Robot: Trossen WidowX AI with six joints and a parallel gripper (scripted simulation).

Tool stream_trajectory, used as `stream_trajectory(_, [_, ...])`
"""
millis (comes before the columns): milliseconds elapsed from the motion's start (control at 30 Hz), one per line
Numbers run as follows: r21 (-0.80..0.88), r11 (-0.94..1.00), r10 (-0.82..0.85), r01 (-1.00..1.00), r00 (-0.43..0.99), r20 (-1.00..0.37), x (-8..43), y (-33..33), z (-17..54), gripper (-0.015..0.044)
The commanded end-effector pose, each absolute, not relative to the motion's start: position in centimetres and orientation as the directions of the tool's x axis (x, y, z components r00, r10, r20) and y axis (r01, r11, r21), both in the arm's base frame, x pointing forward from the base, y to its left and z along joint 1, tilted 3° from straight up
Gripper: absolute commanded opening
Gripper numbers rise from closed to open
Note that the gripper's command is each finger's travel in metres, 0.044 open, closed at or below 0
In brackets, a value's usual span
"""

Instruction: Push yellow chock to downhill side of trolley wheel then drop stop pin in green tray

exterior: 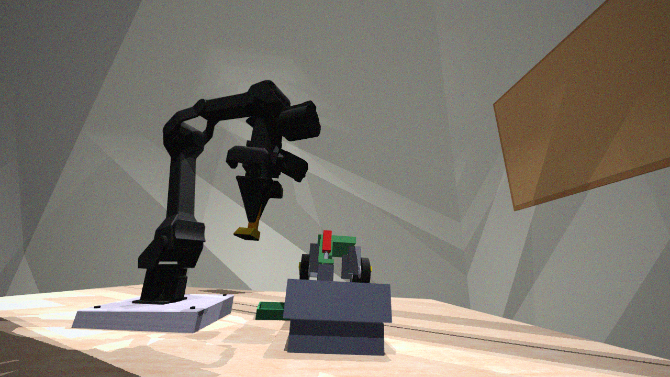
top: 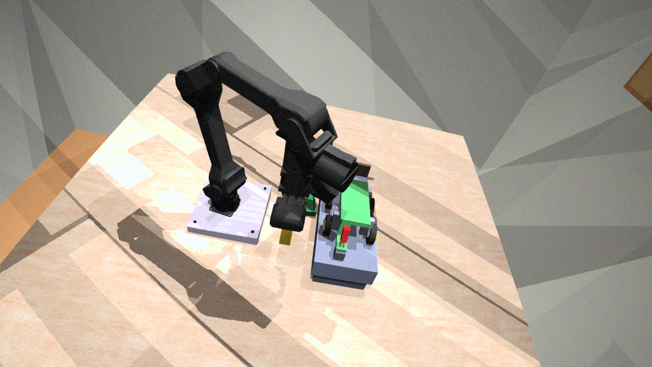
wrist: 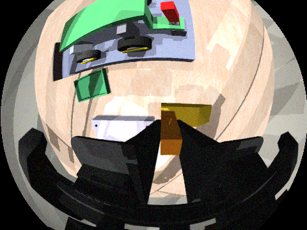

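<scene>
My gripper (exterior: 254, 219) (wrist: 168, 124) is shut on the orange handle of the yellow chock (top: 286, 236) (exterior: 246, 233) (wrist: 195, 115). The chock hangs in the air, between the arm's base and the ramp, higher than the trolley. The green-topped trolley (top: 355, 203) (exterior: 344, 241) (wrist: 105, 19) stands on the grey-blue ramp (top: 344, 269) (exterior: 337, 300) (wrist: 173, 52). The red-headed stop pin (top: 345, 234) (exterior: 326, 241) (wrist: 169, 11) sits upright at its uphill end. The green tray (top: 310, 205) (exterior: 270, 310) (wrist: 93, 85) lies beside the ramp. The fingertips are hidden in the top view.
The arm's pale base plate (top: 227, 231) (exterior: 140, 321) (wrist: 126, 126) lies left of the ramp in the top and exterior views. A dark end board (top: 363, 170) (wrist: 57, 62) stands at the ramp's lower end. The wooden table (top: 410, 292) carries everything.
</scene>
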State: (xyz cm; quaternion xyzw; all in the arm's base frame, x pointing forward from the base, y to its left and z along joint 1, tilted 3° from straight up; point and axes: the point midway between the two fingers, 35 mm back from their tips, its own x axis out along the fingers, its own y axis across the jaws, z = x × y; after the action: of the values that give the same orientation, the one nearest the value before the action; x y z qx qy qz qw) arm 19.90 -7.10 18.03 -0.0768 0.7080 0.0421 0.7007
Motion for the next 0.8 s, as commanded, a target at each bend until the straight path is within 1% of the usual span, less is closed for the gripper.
stream_trajectory(0, [-0.047, 0.985, -0.049, -0.165, -0.01, -0.999, 19.9, -5.6, 17.8, 0.0])
stream_trajectory(767, [-0.039, 0.986, -0.041, -0.165, -0.009, -0.999, 20.9, 1.7, 17.2, 0.0])
